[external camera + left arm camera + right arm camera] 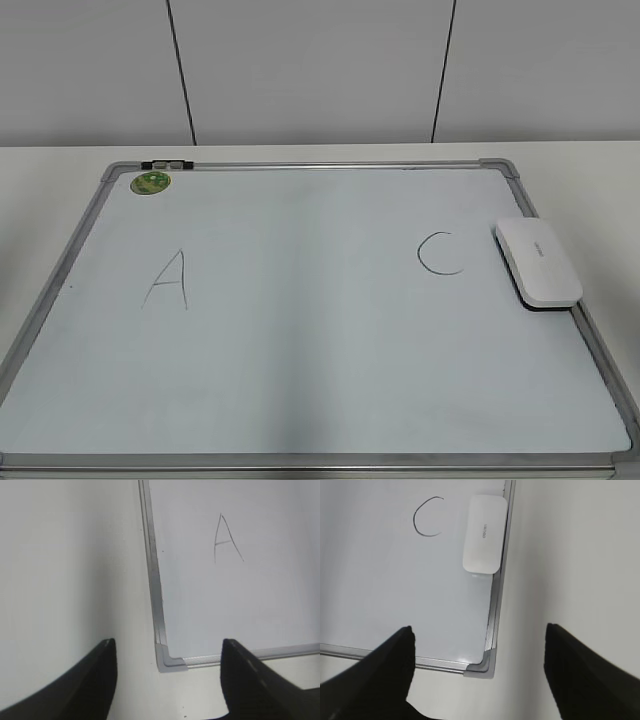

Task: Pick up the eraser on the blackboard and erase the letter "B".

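Both grippers, left (167,680) and right (477,672), hang with fingers spread wide, holding nothing, each over a near corner of the blackboard (300,400). No "B" shows between the "A" (168,279) and "C" (440,253). Eraser (538,261) lies flat along the board's right edge, just beside the "C".

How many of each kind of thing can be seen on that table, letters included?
Board: 1, the blackboard
Eraser: 1, the eraser
Handwritten letters: 2, the "A" and the "C"; no "B" shows
Green sticker: 1, the sticker
Total: 5
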